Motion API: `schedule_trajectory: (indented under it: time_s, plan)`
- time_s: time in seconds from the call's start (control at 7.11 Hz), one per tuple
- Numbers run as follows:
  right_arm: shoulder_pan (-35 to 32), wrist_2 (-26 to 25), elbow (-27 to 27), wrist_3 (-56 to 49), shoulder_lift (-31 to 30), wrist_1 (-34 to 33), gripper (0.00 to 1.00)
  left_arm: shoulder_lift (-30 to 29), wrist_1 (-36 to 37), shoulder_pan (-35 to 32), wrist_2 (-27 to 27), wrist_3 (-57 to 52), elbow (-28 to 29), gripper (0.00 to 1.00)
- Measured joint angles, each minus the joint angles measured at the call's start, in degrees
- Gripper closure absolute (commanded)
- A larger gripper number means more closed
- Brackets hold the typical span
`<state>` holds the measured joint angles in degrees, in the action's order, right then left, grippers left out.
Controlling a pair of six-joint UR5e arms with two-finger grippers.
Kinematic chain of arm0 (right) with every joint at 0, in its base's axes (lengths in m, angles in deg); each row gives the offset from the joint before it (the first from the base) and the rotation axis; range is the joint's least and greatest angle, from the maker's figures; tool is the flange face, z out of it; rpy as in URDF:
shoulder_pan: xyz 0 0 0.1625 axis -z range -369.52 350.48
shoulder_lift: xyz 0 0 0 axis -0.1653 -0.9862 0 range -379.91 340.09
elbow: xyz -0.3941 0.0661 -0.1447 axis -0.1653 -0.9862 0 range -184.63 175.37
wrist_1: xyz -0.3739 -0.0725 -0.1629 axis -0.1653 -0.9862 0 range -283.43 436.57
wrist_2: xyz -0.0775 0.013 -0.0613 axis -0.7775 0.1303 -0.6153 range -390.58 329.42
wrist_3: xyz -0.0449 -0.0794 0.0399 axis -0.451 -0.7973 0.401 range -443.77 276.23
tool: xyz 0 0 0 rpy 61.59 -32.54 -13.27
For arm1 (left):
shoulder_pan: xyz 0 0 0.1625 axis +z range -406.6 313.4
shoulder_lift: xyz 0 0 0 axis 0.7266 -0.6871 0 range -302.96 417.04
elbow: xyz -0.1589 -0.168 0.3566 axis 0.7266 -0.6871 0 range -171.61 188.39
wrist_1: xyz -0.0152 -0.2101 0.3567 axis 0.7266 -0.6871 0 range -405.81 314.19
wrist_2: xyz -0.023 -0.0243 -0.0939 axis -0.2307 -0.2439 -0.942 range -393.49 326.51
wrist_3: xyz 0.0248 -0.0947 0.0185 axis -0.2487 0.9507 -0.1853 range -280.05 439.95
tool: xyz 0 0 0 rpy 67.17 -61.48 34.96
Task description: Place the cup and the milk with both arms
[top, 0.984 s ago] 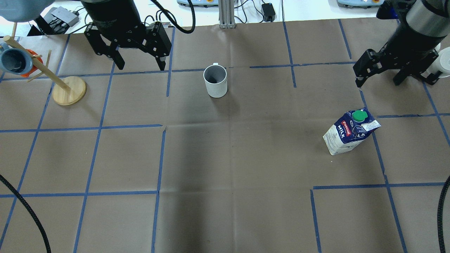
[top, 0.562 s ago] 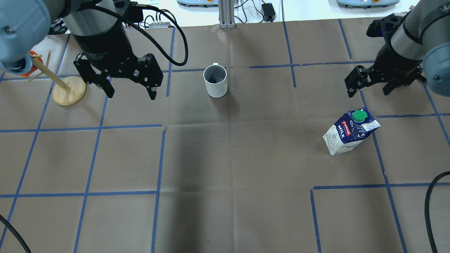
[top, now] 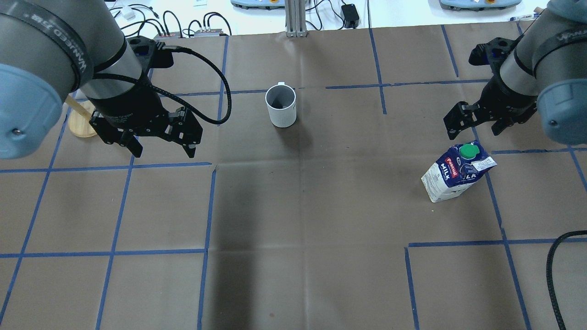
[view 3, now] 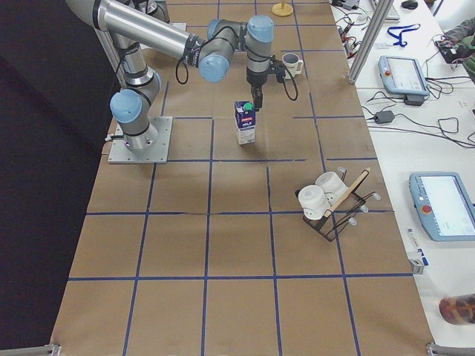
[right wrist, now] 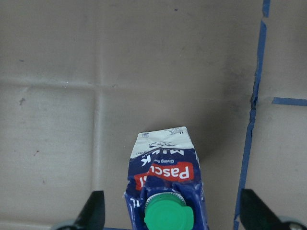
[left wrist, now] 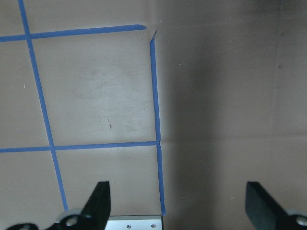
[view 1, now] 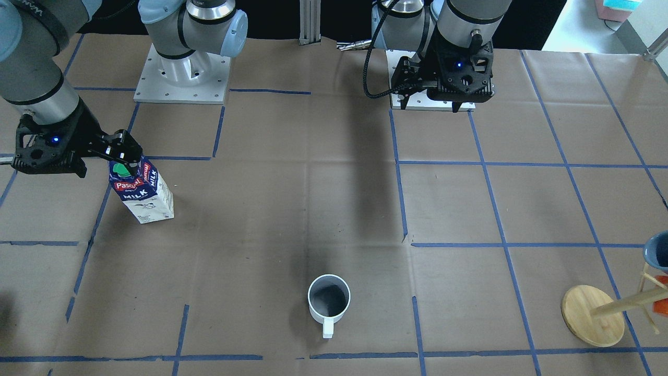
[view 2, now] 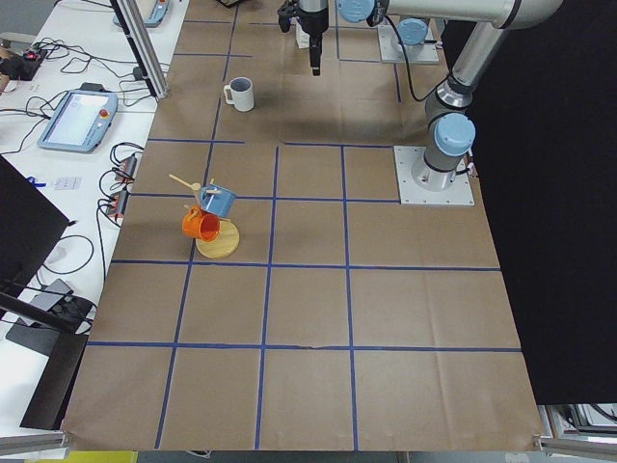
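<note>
The cup (top: 280, 106), a white mug with a dark inside, stands upright at the far middle of the table and shows in the front view (view 1: 329, 300) too. The milk (top: 456, 173), a blue and white carton with a green cap, stands on the right. My right gripper (top: 473, 132) is open and empty, just above and beyond the carton's top. In the right wrist view the milk's cap (right wrist: 165, 215) shows between the open fingers (right wrist: 93, 211). My left gripper (top: 164, 149) is open and empty, left of the cup and nearer me, over bare paper (left wrist: 96, 96).
A wooden mug tree (view 1: 592, 316) with a blue and an orange mug stands at the far left, its base partly hidden behind my left arm (top: 80, 126). A rack with white mugs (view 3: 326, 204) is at the right end. Blue tape lines grid the brown paper.
The left arm has moved toward me, the right arm down. The left gripper went from beside the cup's far left to nearer and lower. The right gripper closed in on the milk's top. Both stay open.
</note>
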<state>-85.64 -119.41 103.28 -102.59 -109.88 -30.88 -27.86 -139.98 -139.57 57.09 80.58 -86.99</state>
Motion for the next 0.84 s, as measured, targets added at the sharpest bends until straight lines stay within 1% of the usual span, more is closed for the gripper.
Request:
schedule_trajectory:
  time_s: [0.28,0.56,0.84]
  plan:
    - [-0.10,-0.04,1.80,-2.56,0.25,-0.04,0.00,0.13,2.99,0.21,-0.23,-0.11,-0.55,0.00]
    - [-0.09,-0.20,3.05,-5.38,0.65,0.22,0.00,0.19,3.50,0.24,-0.31,-0.13,-0.66,0.00]
    - [-0.02,-0.30,5.95,-5.91,0.52,-0.54,0.00,0.21,3.55,0.24,-0.32,-0.18,-0.74,0.00]
